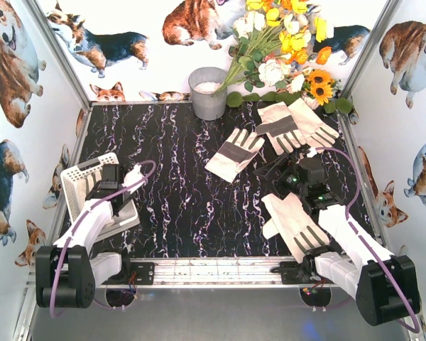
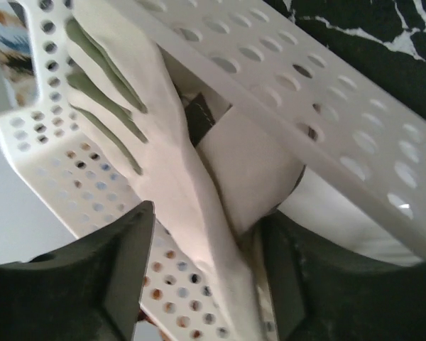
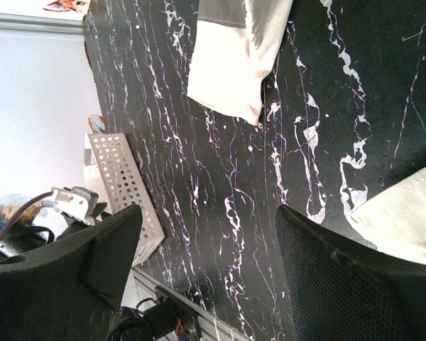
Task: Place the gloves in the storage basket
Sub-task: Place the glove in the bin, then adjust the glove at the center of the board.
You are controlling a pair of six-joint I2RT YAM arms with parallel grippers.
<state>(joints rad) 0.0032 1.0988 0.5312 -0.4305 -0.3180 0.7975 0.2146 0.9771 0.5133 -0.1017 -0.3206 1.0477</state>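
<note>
At far left of the top view, the left gripper stands half open inside the basket. A glove lies between its fingers, seemingly loose. The right gripper is wide open and empty. Other gloves lie on the table, centre and right.

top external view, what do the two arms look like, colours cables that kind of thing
The left arm and right arm both have white link shells, chunky black joint housings and a looping purple cable. The left tool and right tool each have two broad dark fingers, finely textured on the right one.
</note>
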